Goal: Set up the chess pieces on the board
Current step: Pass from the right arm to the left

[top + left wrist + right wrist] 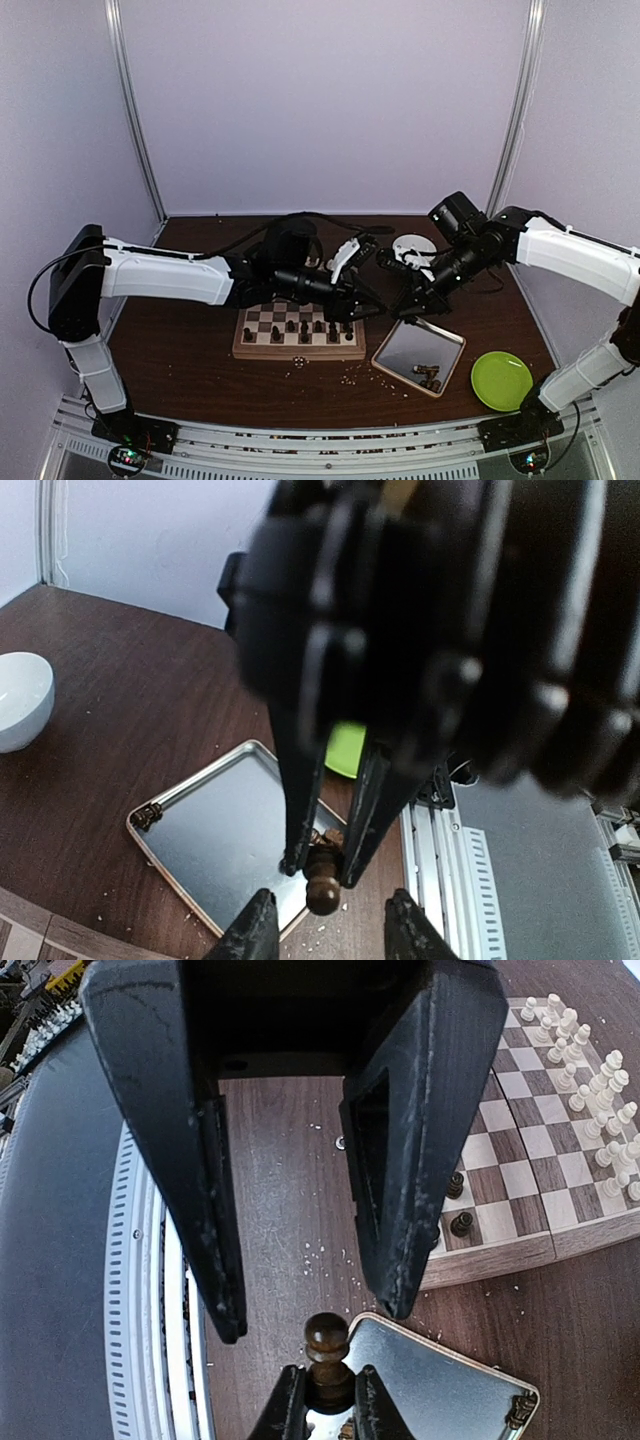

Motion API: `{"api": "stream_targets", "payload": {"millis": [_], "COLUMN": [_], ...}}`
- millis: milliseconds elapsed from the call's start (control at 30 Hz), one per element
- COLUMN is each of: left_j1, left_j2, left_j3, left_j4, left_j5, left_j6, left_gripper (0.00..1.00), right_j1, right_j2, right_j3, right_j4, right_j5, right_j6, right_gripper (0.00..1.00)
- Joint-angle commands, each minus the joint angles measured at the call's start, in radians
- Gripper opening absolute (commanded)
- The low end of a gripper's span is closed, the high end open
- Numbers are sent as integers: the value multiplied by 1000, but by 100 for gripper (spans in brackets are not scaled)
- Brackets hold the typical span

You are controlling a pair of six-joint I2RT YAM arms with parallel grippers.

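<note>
Currently the right gripper (327, 1375) is pinching a dark pawn (326, 1335) beside the open left gripper (331, 895); a mistimed handover is likely risking dropping it onto the tray (440, 1380).

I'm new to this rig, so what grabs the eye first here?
The right gripper pinching a dark chess piece over the metal tray edge, with the left gripper open right before it. Beside them, the board carries rows of cream pieces.
</note>
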Motion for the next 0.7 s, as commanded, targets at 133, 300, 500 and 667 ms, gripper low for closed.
{"api": "stream_targets", "payload": {"millis": [133, 300, 500, 667], "left_j1": [3, 3, 3, 3], "left_j2": [34, 41, 46, 50], "left_j3": [46, 46, 51, 54], "left_j4": [81, 80, 79, 78], "left_j5": [48, 36, 36, 51], "left_j6": [-37, -46, -49, -51], "left_gripper": [30, 34, 29, 22], "right_j1": [6, 5, 5, 5], "right_j2": [11, 7, 3, 4], "right_j3": [28, 28, 26, 27], "right_j4": [-7, -7, -5, -1], "right_j5": [-32, -47, -55, -58], "right_j6": [16, 17, 24, 29], "right_gripper": [13, 13, 13, 13]}}
